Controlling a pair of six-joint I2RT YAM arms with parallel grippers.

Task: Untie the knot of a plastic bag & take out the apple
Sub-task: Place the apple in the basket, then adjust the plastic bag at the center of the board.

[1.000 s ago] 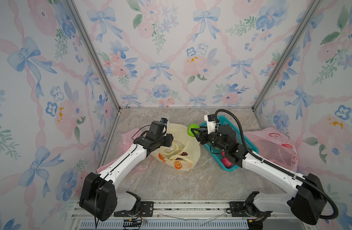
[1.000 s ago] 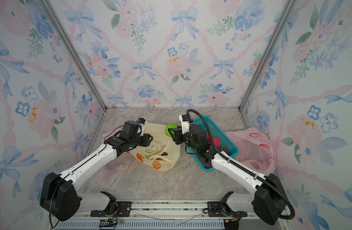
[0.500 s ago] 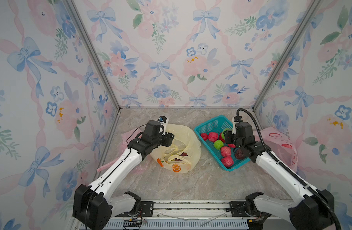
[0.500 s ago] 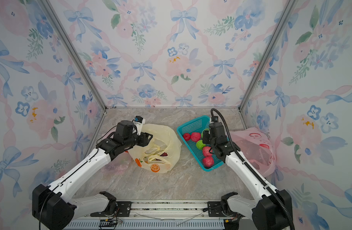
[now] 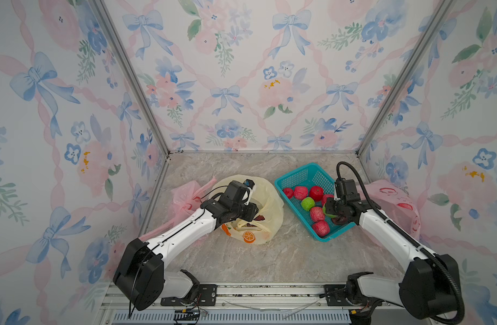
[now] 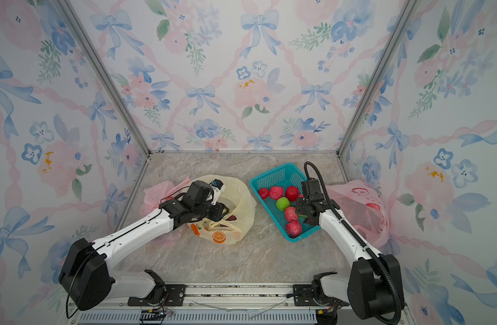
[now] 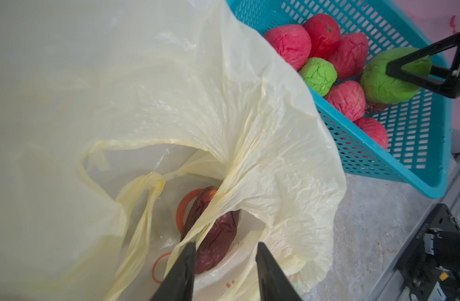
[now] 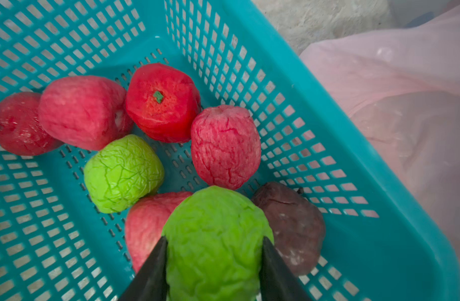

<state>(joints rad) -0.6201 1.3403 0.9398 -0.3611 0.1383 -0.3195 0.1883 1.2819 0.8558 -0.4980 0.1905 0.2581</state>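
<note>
The pale yellow plastic bag [image 5: 270, 208] [image 6: 241, 202] [image 7: 223, 91] lies mid-table with its mouth agape and its handles [image 7: 145, 198] loose. No knot is in view. My left gripper [image 5: 254, 213] [image 7: 225, 245] hovers open at the mouth, its fingers either side of a dark red fruit [image 7: 218, 234] inside the bag. My right gripper [image 5: 333, 213] [image 8: 214, 238] is shut on a wrinkled green apple [image 8: 216, 221] [image 7: 380, 80], held just above the fruit in the teal basket [image 5: 298, 174] [image 8: 328, 130].
The basket holds several red fruits, a second green one [image 5: 308, 203] [image 8: 122, 172] and a dark brown one [image 8: 289, 224]. A pink bag [image 5: 185, 197] lies behind my left arm. Another pink bag [image 5: 393, 202] lies against the right wall. Patterned walls close three sides.
My right gripper has carried the green apple from the bag's mouth rightward to above the basket. My left gripper stayed at the bag's mouth and its jaws have narrowed.
</note>
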